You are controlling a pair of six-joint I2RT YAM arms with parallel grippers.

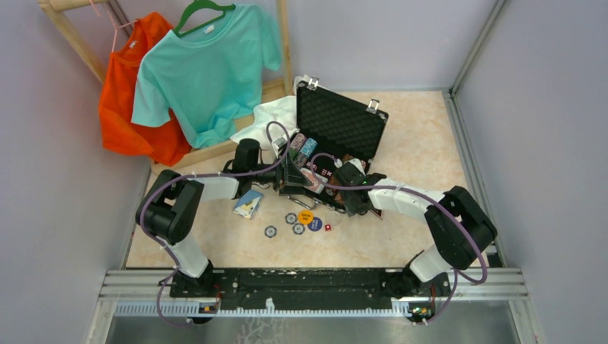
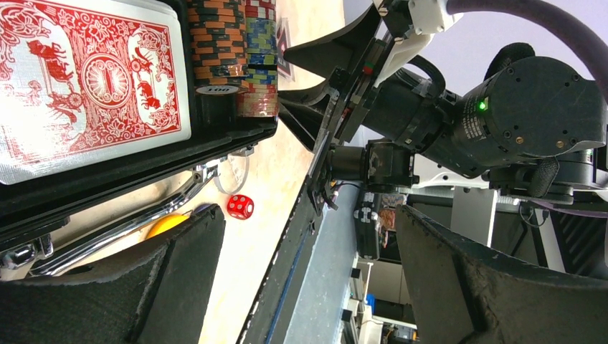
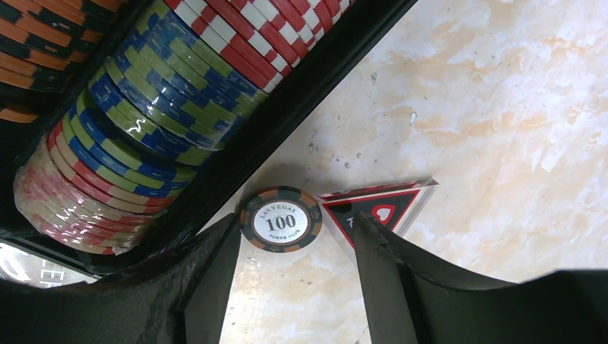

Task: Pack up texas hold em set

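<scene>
Texas hold em case (image 1: 340, 123) sits open mid-table, lid up toward the far wall, white cloth (image 1: 267, 115) just behind it. Inside: chip rows (image 3: 158, 107) packed edge-on, red card deck (image 2: 93, 79) beside them. My right claw (image 3: 294, 223) is apart, straddling a loose 100 chip (image 3: 280, 218) on the table just outside the case wall. A red-black triangular piece (image 3: 380, 206) lies just beside that chip. My left claw (image 2: 308, 215) is wide apart, holding nothing, at the case's front edge. Nearer me on the table: red die (image 1: 328, 227), orange button (image 1: 305, 217), several chips (image 1: 291, 218), blue deck (image 1: 248, 203).
</scene>
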